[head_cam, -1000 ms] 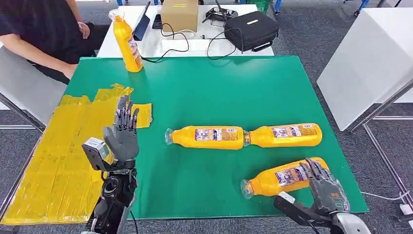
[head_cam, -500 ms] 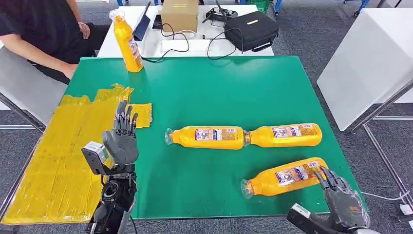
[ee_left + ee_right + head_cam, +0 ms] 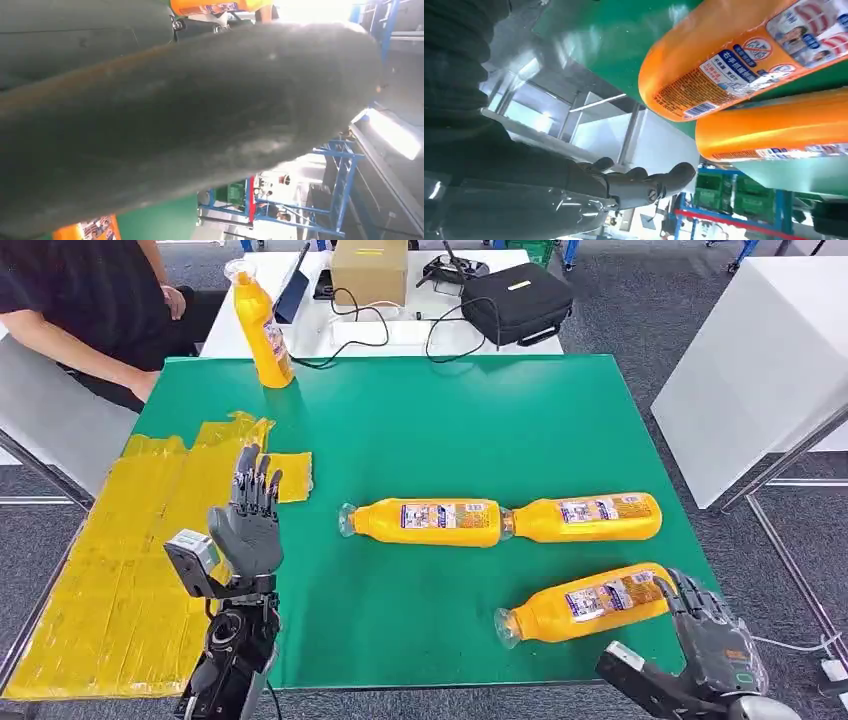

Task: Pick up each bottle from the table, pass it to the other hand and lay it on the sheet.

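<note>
On the green worktop, nearest bottle lies flat just beside the right robot hand, cap toward the yellow sheet; fingers spread, empty. Left robot hand upright over the sheet's edge, open too.

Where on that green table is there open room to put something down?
Bare green table stretches between the upright bottle and the two end-to-end bottles, and between left hand and them. It is crowded near the right hand, beside the nearest bottle.
</note>
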